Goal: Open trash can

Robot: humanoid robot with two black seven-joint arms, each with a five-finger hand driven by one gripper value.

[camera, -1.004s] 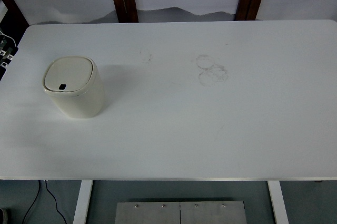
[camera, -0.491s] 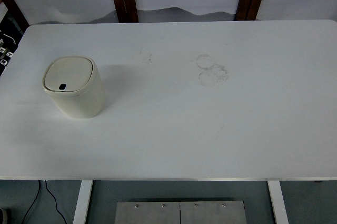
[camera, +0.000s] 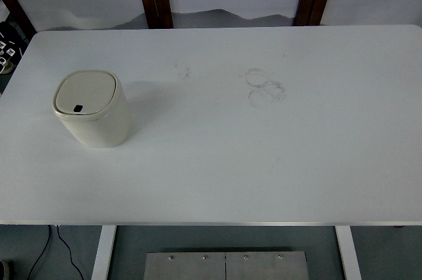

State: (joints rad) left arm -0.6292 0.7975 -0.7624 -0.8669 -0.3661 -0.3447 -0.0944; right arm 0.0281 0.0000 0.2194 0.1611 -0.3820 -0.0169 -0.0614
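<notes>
**Top view: trash can shut, only part of the left robot hand in sight**

From my station I saw a cream trash can (camera: 92,110) standing upright on the left part of the white surface (camera: 264,161), its lid (camera: 86,93) closed flat with a small dark button near the front edge. Faint ring stains (camera: 265,87) marked the surface well apart from it, toward the middle. Of the robot hands only part of the left one showed, so I could not tell how their fingers stood.
</notes>
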